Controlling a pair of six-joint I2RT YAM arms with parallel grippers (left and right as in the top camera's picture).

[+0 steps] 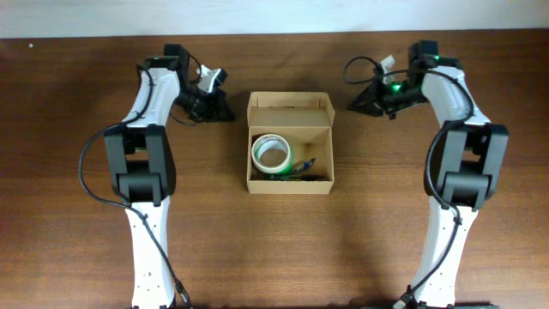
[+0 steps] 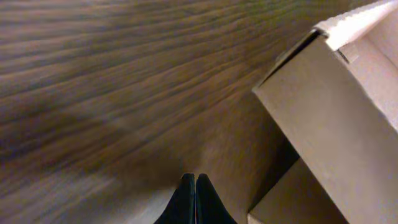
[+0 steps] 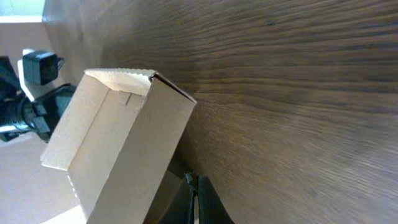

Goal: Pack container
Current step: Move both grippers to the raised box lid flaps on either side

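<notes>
The container (image 1: 289, 185) sits at the middle of the table (image 1: 69, 94), between the two arms, with its flap lid (image 1: 289, 110) standing open along the far edge. Inside, a roll of tape (image 1: 271, 152) lies on the left side, and on the right are some dark items (image 1: 311, 168) too small in the overhead view to name. The left gripper (image 1: 221, 112) hovers just beside the box's far left corner, and the right gripper (image 1: 356, 103) is a little further off the far right corner. In each wrist view the fingers are pressed together with nothing between them, and neither touches the cardboard. With the contents apparently loaded, the step in hand looks like closing the lid. The next move likely calls for both grippers to get behind the upright flap and push it forward and down over the opening.
</notes>
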